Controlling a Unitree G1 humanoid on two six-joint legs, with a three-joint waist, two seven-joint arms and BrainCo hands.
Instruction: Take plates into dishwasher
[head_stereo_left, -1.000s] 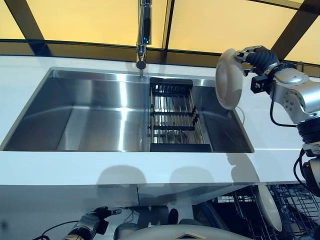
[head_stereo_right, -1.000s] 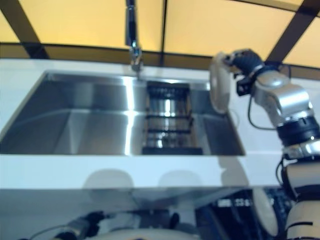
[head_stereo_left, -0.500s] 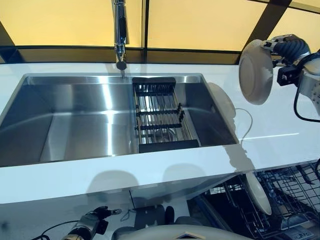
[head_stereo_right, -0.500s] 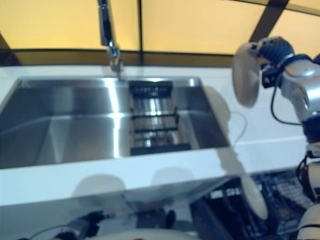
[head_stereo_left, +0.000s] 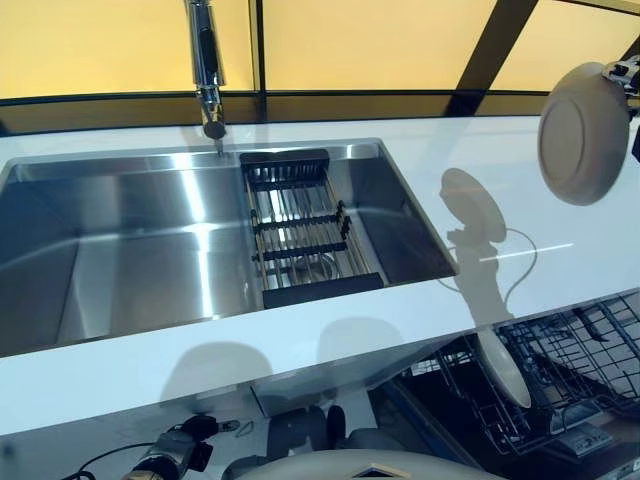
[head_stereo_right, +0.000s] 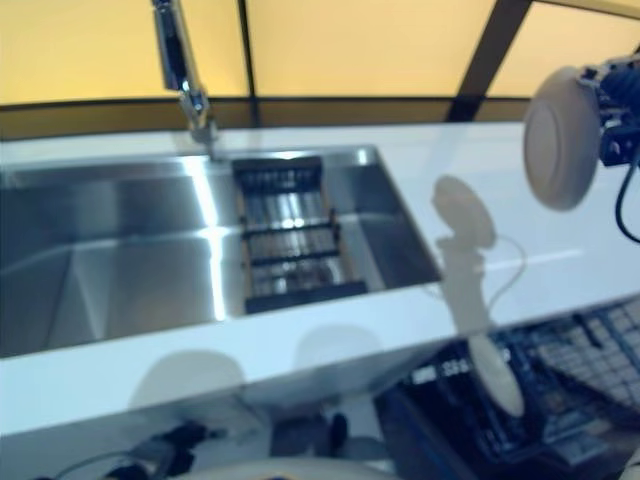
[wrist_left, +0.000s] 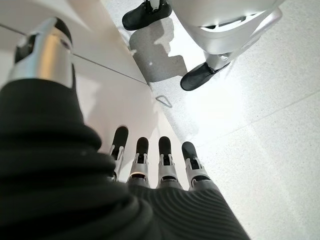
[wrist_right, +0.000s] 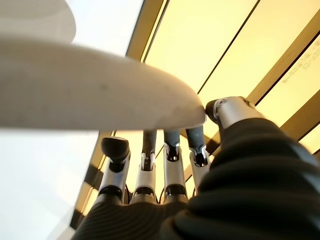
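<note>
A pale round plate (head_stereo_left: 583, 133) hangs on edge above the white counter's right end, well clear of the sink. My right hand (head_stereo_right: 620, 85) grips its far rim at the view's right border; in the right wrist view the thumb (wrist_right: 230, 110) presses the plate (wrist_right: 75, 95) against the fingers (wrist_right: 170, 150) behind it. Below the counter edge the dishwasher's dark wire rack (head_stereo_left: 580, 360) stands pulled out, with another pale plate (head_stereo_left: 503, 365) upright in it. My left hand (head_stereo_left: 165, 462) hangs low by the floor, its fingers (wrist_left: 165, 160) straight and holding nothing.
A steel sink (head_stereo_left: 130, 250) fills the left of the counter (head_stereo_left: 480, 200), with a black slatted drying rack (head_stereo_left: 300, 235) in its right part and a chrome faucet (head_stereo_left: 205, 65) behind. Dark window frames run along the back.
The camera has swung to the right. My right hand has carried the plate from over the sink's right edge out to the right, above the counter and rack.
</note>
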